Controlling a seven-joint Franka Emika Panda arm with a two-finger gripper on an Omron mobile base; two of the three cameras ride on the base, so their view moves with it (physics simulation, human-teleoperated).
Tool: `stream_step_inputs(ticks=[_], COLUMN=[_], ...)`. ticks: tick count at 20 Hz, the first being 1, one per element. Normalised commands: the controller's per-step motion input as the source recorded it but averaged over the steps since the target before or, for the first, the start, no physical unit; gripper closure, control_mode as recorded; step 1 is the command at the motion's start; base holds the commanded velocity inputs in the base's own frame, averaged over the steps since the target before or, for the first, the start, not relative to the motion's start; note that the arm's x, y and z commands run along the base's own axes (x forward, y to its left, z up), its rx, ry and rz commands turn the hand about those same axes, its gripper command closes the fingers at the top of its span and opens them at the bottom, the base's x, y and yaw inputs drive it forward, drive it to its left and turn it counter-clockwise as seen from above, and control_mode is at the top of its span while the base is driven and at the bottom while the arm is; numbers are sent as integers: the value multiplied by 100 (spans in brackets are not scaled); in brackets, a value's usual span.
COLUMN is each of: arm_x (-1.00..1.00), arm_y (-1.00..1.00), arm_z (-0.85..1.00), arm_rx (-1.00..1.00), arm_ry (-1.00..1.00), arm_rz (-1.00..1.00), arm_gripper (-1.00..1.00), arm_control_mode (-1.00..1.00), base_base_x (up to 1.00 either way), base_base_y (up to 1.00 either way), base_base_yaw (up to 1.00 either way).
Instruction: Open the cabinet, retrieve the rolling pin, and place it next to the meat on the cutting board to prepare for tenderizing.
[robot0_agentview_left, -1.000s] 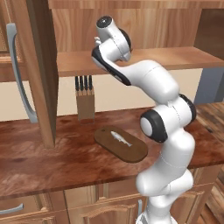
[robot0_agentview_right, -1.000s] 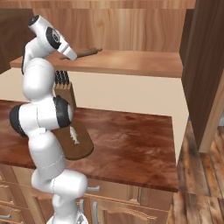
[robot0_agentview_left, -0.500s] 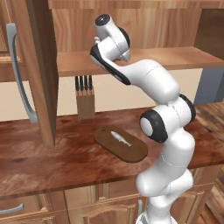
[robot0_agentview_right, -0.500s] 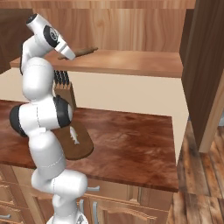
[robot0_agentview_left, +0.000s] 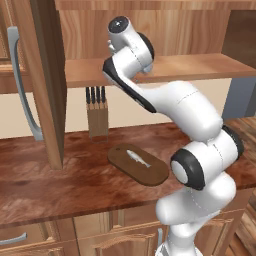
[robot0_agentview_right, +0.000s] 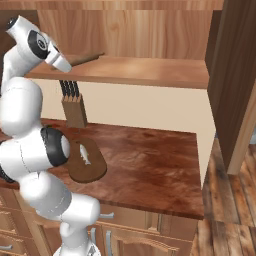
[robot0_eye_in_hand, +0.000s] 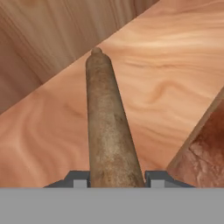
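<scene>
- The cabinet (robot0_agentview_left: 47, 75) stands open: in the left base view one door swings out toward the camera, its long grey bar handle (robot0_agentview_left: 22, 85) facing left, and in the right base view the other door (robot0_agentview_right: 235, 75) hangs open at the right edge.
- Inside, a light wooden shelf (robot0_agentview_right: 150, 72) runs the width of the cabinet above the worktop (robot0_agentview_right: 150, 160).
- The rolling pin (robot0_eye_in_hand: 109, 127) is held in the gripper at that shelf, near its front edge at the arm's end; in the right base view its free end (robot0_agentview_right: 87, 57) pokes out past the hand.
- In the hand view the pin runs straight away from the camera, its narrower far tip pointing toward the cabinet's back wall.
- The fingers (robot0_eye_in_hand: 83, 178) sit one on each side of the pin's near end, pressed against its sides.
- The arm reaches up from the base and bends over into the cabinet opening, hand at shelf level.
- The cutting board (robot0_agentview_left: 150, 172) lies flat on the worktop below, well apart from the pin.
- The meat (robot0_agentview_left: 137, 158) lies on the board, toward its far end.
- A knife block (robot0_agentview_left: 97, 117) with black handles stands at the back of the worktop, behind the board.
</scene>
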Motion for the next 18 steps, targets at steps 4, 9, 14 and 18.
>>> stream_step_inputs(ticks=[4, 9, 14, 18], arm_x=[-100, -100, -100, -100], arm_y=[0, 0, 0, 0], arm_z=[1, 0, -1, -11], arm_rx=[10, 13, 16, 14], arm_ry=[-11, -4, 0, 0], arm_rz=[0, 0, 0, 0], arm_gripper=[100, 100, 100, 100], arm_control_mode=[-100, -100, -100, -100], base_base_x=[0, 0, 0, 0], base_base_y=[0, 0, 0, 0], base_base_yaw=[0, 0, 0, 0])
